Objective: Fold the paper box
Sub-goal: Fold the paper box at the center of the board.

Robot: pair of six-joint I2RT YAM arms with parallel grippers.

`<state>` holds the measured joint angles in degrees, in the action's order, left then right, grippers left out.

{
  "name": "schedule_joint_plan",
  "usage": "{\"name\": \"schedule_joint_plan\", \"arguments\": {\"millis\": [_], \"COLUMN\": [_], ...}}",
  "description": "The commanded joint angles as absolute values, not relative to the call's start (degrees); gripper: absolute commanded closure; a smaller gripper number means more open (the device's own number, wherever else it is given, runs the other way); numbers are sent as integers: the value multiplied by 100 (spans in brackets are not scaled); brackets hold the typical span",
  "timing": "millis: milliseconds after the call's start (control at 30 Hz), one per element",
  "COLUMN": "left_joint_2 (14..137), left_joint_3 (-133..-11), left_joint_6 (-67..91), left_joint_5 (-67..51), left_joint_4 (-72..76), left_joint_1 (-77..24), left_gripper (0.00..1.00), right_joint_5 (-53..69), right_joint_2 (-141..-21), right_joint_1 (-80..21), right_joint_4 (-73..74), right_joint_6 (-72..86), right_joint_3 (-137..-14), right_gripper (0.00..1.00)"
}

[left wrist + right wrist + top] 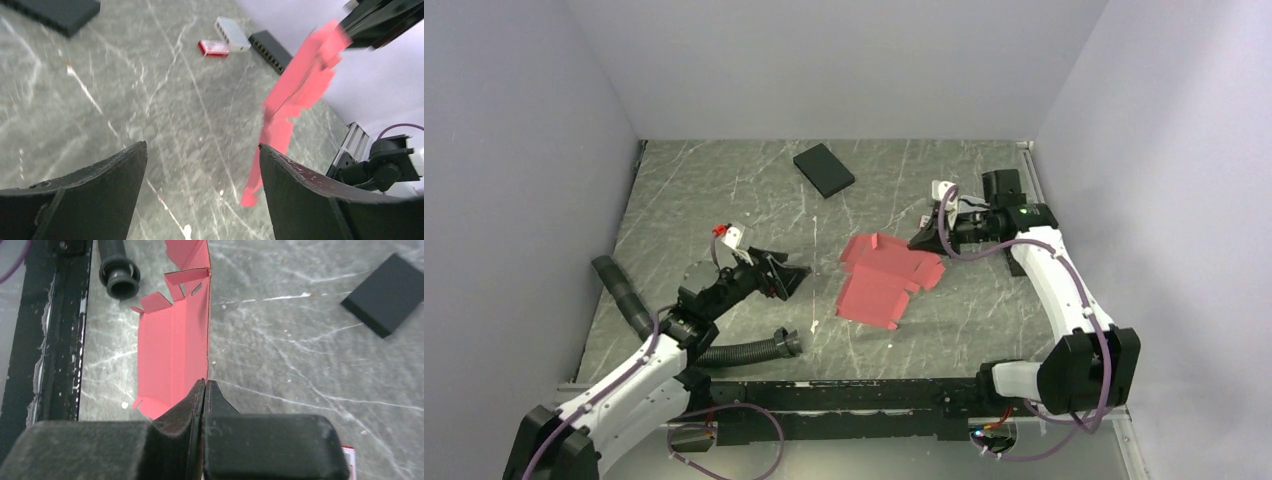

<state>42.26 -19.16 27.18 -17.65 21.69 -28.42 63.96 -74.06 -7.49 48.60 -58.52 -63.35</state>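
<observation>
The paper box (884, 278) is a pinkish-red die-cut sheet with flaps, held up in the air over the middle of the table by its right edge. My right gripper (921, 240) is shut on that edge; in the right wrist view the sheet (172, 345) runs away from the closed gripper (205, 382). My left gripper (799, 274) is open and empty, just left of the sheet. In the left wrist view the sheet (300, 85) rises beyond the gripper (202, 150), near the right fingertip (272, 157).
A black flat box (824, 170) lies at the back of the table, also in the right wrist view (387, 292). A black corrugated hose (744, 350) lies near the front edge. A tiny red-and-white carton (214, 47) and a white block (232, 34) lie by the right wall.
</observation>
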Motion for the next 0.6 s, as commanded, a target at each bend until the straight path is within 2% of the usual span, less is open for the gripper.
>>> {"name": "schedule_joint_plan", "arguments": {"millis": [0, 267, 567], "left_joint_2": [4771, 6468, 7208], "left_joint_3": [-1538, -1747, -2054], "left_joint_6": [3262, 3249, 3719], "left_joint_5": [-1852, -2632, -3645], "left_joint_4": [3697, 5403, 6528], "left_joint_1": [-2812, -2799, -2786], "left_gripper": [15, 20, 18], "right_joint_5": [7377, 7746, 7796], "right_joint_2": [-7022, -6914, -6917], "right_joint_1": [-409, -283, -289], "right_joint_4": [4741, 4492, 4553], "right_joint_6": [-5478, -5197, -5361], "right_joint_3": [-6652, -6482, -6403], "right_gripper": [100, 100, 100]}}
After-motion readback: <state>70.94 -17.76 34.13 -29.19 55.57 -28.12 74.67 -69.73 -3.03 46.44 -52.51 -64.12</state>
